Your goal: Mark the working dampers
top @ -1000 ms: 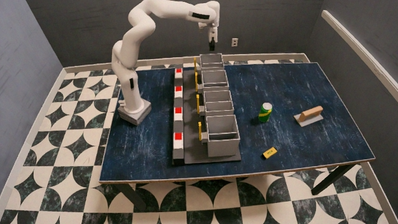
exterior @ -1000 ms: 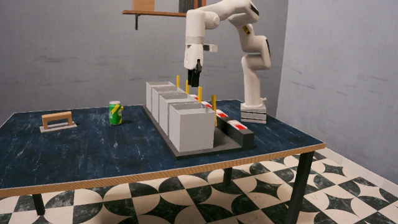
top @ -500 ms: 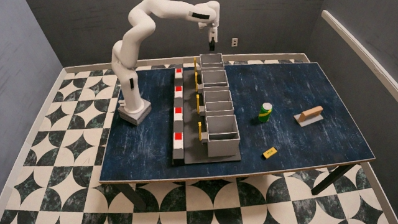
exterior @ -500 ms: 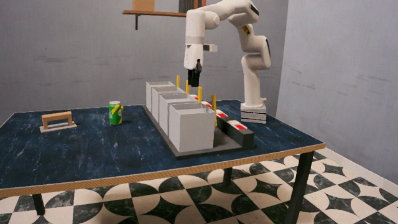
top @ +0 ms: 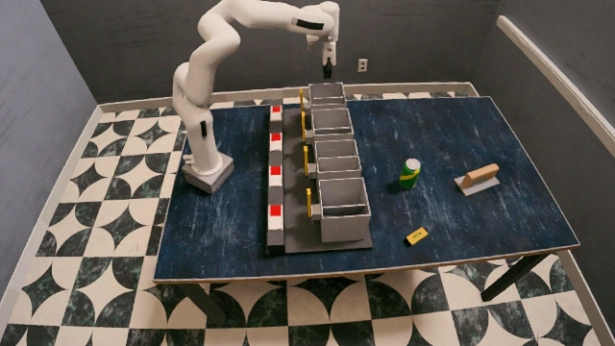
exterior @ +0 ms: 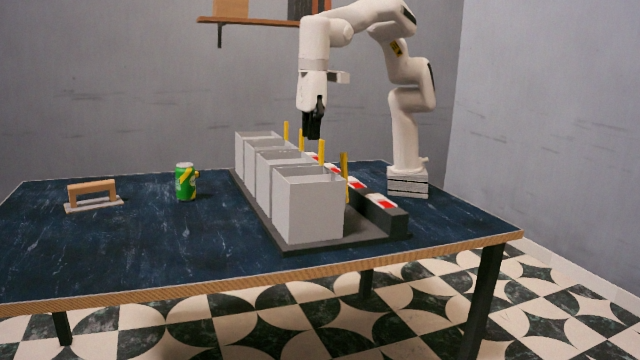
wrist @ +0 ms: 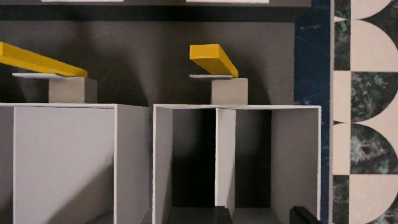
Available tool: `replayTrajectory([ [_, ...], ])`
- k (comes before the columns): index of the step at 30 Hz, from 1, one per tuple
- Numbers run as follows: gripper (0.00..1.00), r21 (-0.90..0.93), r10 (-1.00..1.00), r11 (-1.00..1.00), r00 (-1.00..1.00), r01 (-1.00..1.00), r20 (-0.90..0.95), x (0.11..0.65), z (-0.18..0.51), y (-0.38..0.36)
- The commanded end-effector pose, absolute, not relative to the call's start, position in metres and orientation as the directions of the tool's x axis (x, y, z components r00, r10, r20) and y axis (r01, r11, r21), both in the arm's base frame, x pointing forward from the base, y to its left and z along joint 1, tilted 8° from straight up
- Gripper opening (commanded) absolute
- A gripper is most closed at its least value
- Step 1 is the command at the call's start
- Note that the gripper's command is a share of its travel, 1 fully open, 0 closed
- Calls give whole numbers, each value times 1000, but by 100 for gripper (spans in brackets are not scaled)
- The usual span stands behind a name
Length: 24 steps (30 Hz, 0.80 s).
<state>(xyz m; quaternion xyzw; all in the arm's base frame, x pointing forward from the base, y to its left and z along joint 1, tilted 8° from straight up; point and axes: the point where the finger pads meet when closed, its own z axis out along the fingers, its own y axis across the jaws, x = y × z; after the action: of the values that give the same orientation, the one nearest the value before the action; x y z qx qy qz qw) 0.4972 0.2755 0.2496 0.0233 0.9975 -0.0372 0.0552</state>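
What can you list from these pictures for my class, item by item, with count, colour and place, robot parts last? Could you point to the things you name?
dampers (top: 343,228) (exterior: 316,212) (wrist: 320,150): four, grey, row on the table
handles (top: 308,203) (exterior: 344,167) (wrist: 204,51): four, yellow, beside the dampers
status sliders (top: 275,223) (exterior: 377,200): four, white showing red, facing the handles
can (top: 409,174) (exterior: 185,182): one, green, beyond the dampers
wooden-handled block (top: 481,175) (exterior: 91,188): one, tan and white, past the can
small box (top: 416,235): one, yellow, near edge
table (top: 216,250) (exterior: 175,250): one, blue top, mid-room
arm (top: 199,86) (exterior: 404,120): one, white, table's end
hand (top: 328,76) (exterior: 311,136): one, white and black, above the farthest damper

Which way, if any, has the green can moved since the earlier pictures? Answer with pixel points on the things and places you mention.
No, it has not moved: the green can (top: 409,174) (exterior: 185,182) stands in the same place beside the wooden-handled tool (top: 480,176) (exterior: 92,187).
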Motion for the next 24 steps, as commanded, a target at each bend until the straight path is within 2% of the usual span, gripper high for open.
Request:
replayTrajectory([
  [1,39,-47,41,998,-992,47,-116,489,250,273],
  [15,39,162,42,986,-992,23,-116,391,218,239],
  [24,39,171,43,985,-992,22,-116,387,217,237],
])
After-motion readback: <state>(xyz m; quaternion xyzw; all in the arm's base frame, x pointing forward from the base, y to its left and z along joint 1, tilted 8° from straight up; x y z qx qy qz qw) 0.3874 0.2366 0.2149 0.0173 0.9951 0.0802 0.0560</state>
